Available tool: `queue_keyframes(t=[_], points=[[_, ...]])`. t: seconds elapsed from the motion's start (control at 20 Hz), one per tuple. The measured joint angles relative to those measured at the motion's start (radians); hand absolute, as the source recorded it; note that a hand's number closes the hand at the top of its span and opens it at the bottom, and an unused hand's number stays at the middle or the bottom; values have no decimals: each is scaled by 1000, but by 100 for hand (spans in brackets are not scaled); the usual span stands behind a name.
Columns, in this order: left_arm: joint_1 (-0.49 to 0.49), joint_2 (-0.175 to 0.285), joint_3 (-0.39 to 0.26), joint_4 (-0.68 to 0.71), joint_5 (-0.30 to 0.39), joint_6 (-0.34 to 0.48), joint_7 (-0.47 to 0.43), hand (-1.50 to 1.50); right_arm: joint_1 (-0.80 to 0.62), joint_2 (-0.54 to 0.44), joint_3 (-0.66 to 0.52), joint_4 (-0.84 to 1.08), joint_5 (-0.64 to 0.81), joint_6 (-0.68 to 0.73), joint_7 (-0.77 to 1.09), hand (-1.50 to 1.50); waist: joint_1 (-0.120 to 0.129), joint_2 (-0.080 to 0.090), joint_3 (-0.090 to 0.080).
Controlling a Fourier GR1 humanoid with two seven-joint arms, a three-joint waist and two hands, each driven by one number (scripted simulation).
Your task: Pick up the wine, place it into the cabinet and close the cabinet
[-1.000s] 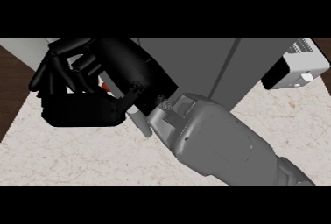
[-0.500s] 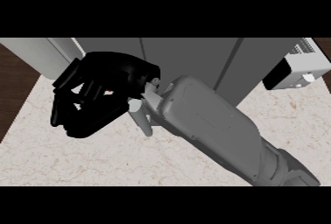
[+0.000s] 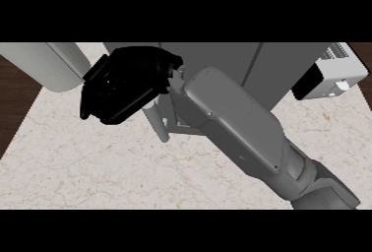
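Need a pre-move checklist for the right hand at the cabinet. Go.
1. Is the wine in the right hand: cannot tell, no bottle shows.
2. Right hand up at the cabinet: ok, it is at the front's left part.
3. Cabinet door open: cannot tell, the forearm covers it.
4. Forearm apart from the white appliance: ok.
5. Position of the left hand: cannot tell, not in view.

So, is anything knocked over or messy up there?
Nothing looks spilled, broken or tipped. The right hand and its forearm cover much of the grey cabinet, so the wine cannot be seen. The counter shows no mess.
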State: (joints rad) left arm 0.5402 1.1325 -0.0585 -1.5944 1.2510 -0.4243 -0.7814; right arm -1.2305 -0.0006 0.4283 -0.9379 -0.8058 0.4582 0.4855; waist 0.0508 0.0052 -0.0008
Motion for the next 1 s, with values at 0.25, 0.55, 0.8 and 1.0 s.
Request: queue_keyframes(t=[0.25, 0.55, 0.8, 1.0], points=[[20, -21, 46, 4, -15, -18, 26, -150, -32, 2, -19, 97, -16, 73, -58, 150, 2, -9, -4], [9, -45, 76, 9, -16, -27, 62, -150, -55, 1, -34, 172, -14, 116, -115, 150, 6, -19, -14], [0, -55, 94, 12, -14, -30, 84, -150, -52, -2, -35, 188, 25, 102, -176, 150, 10, -24, -20], [-6, -58, 102, 7, -22, -28, 96, -150, -42, -3, -32, 178, 54, 88, -218, 150, 11, -25, -26]])
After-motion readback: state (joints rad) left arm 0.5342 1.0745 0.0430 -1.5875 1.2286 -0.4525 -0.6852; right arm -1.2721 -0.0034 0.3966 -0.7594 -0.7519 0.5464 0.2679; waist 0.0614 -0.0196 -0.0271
